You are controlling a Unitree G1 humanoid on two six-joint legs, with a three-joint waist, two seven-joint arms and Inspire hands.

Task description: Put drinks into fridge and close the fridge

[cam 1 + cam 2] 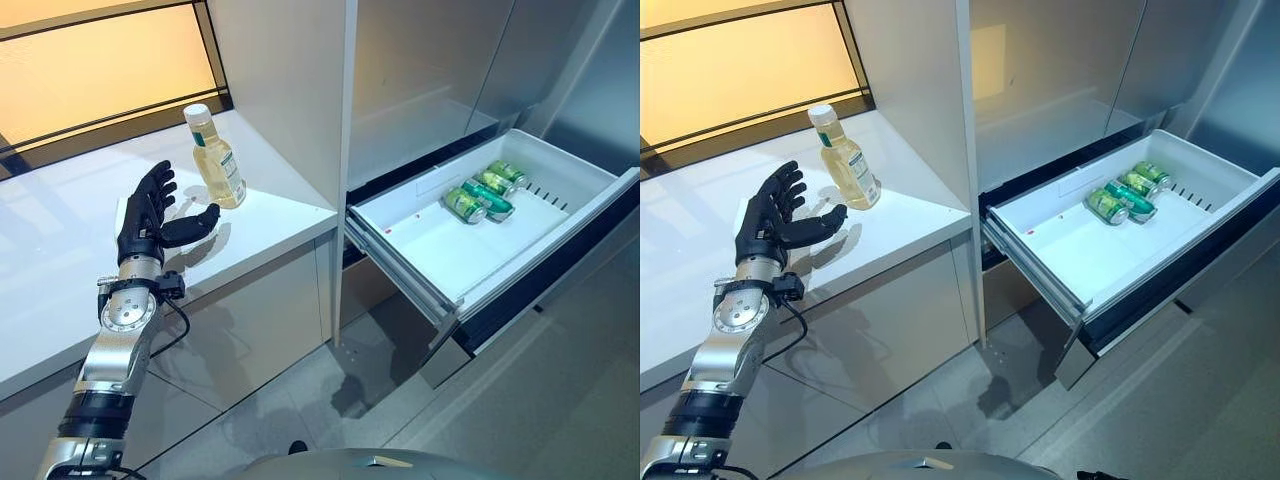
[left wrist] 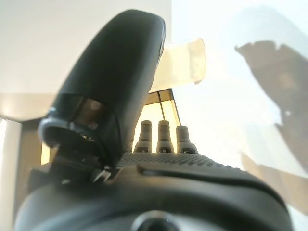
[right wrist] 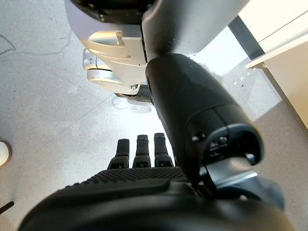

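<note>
Left hand (image 1: 143, 222) open, fingers spread, just beside bottle (image 1: 215, 157) upright near worktop (image 1: 60, 250) right edge; four cans (image 1: 486, 190) in open fridge drawer (image 1: 430, 240); right hand (image 3: 159, 192) relaxed, empty

Clear bottle (image 1: 217, 158) of yellow drink, white-capped, upright on the white counter (image 1: 270, 215), four green cans (image 1: 487, 190) lying inside the pulled-out white fridge drawer (image 1: 430, 250)

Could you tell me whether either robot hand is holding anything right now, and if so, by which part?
Nothing is held. The left robot hand is open beside the bottle, apart from it; the right robot hand is empty.
</note>
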